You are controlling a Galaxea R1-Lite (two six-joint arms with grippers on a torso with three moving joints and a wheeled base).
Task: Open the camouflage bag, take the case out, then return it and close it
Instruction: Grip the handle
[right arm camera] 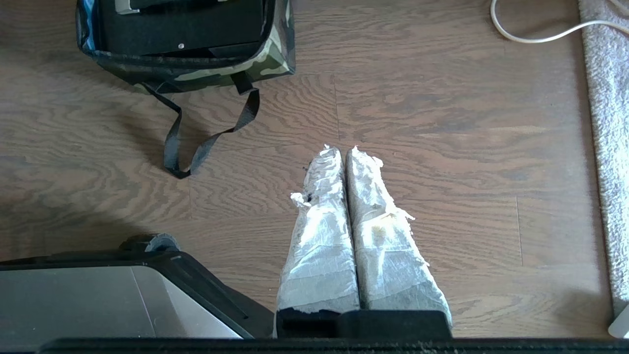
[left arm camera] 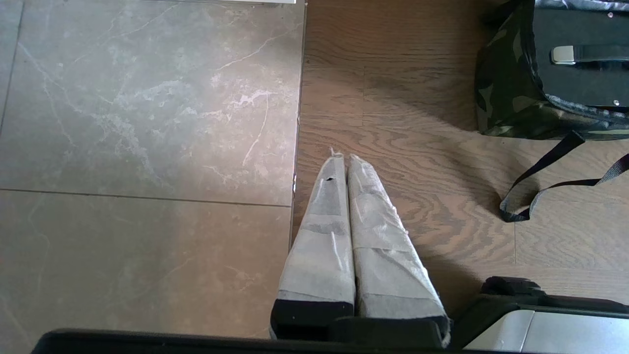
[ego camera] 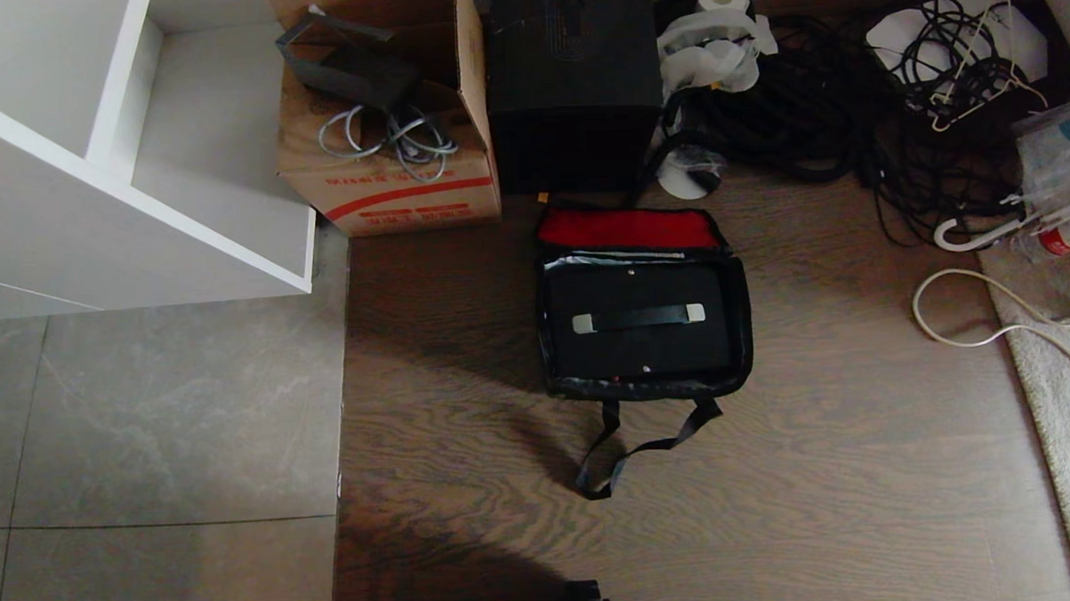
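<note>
The brown wood-grain plank floor (ego camera: 842, 432) meets grey stone tiles (ego camera: 148, 421) on the robot's left, with a white shelf unit (ego camera: 121, 173) standing over the tiles. At the far edge stand an open brown cardboard box (ego camera: 388, 177) holding grey cables and, just beside it, a tall plain black box (ego camera: 572, 86); tangled black cables (ego camera: 848, 103) lie further right. The boxy camouflage bag (ego camera: 644, 319) sits on the planks just before the tall black box, its lid flipped back to show red lining. The flat black rectangular case (ego camera: 638, 319) lies inside it, silver-ended handle up. The bag's black strap (ego camera: 629, 448) trails toward the robot. The left pincer (left arm camera: 343, 158), wrapped in white tape, hangs clenched and empty over the floor near the tile seam, well apart from the bag. The right pincer (right arm camera: 342, 150), likewise taped, is clenched and empty over bare planks.
</note>
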